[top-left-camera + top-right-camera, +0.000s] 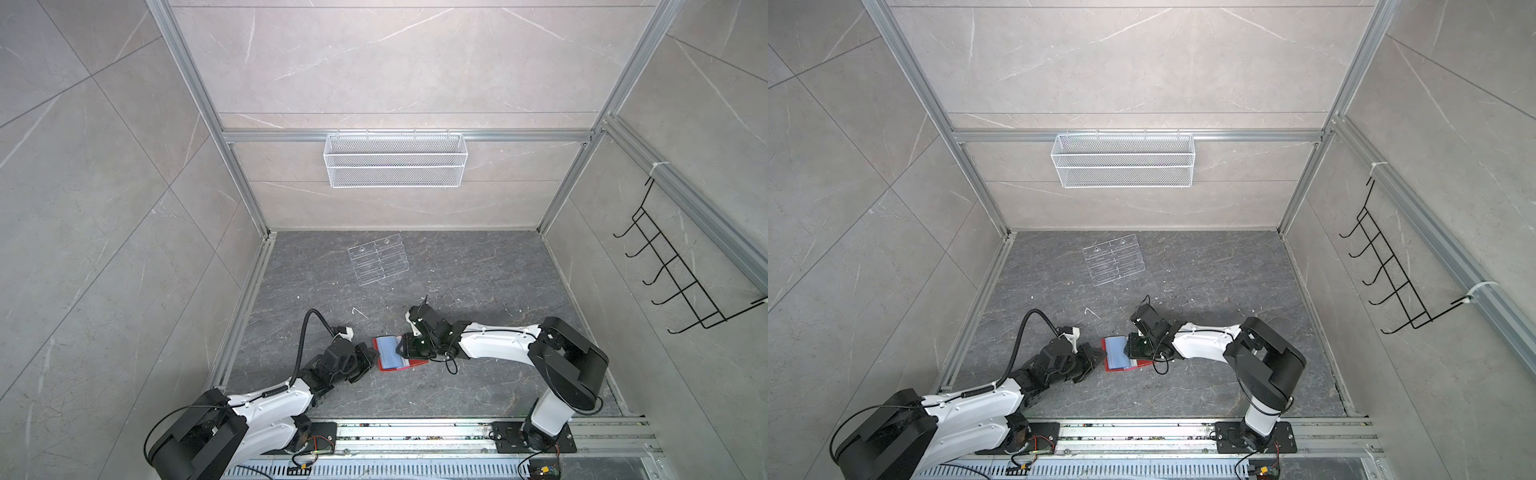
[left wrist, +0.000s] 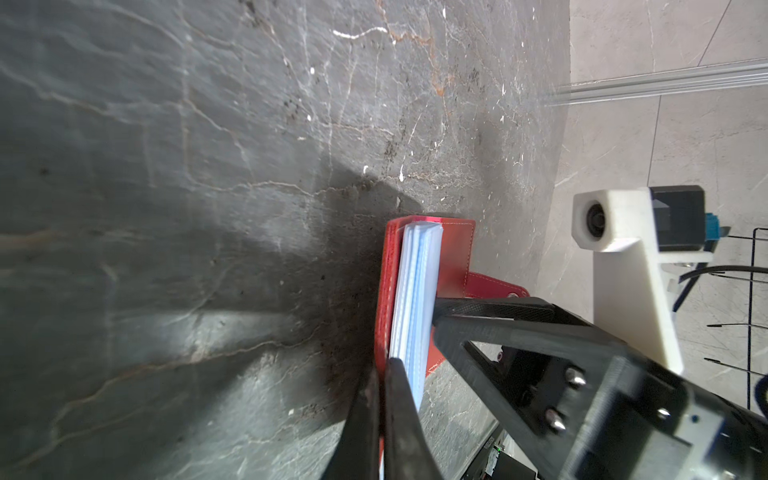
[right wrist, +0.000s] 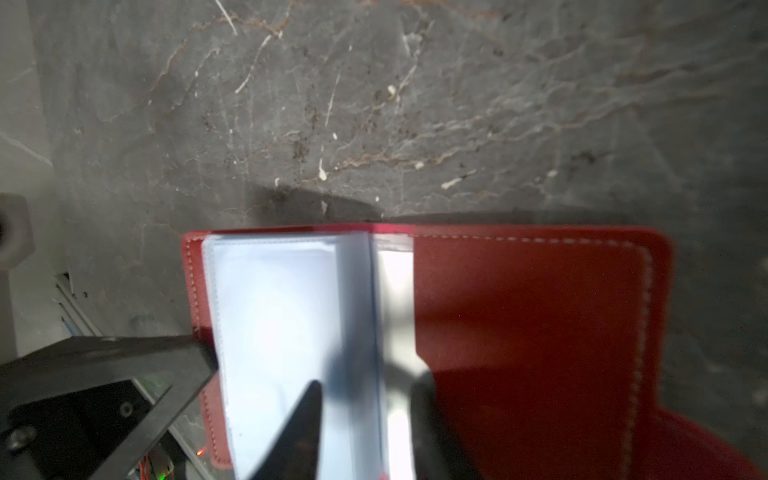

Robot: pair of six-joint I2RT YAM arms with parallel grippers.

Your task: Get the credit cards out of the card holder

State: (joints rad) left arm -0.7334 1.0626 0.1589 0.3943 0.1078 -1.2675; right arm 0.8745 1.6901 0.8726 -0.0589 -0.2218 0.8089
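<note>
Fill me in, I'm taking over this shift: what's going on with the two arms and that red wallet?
The red wallet lies open on the table. The left gripper, jaws shut, pinches the edge of one cover. The right gripper is over the clear sleeves, jaws apart on either side of one page. No card lies loose on the table yet.

On the table (image 1: 478, 374), the card holder (image 1: 388, 353) lies between the left gripper (image 1: 371, 353) at its 9 o'clock and the right gripper (image 1: 401, 347) at its 3 o'clock; the acrylic rack (image 1: 378, 259) sits well apart at 12 o'clock.
</note>
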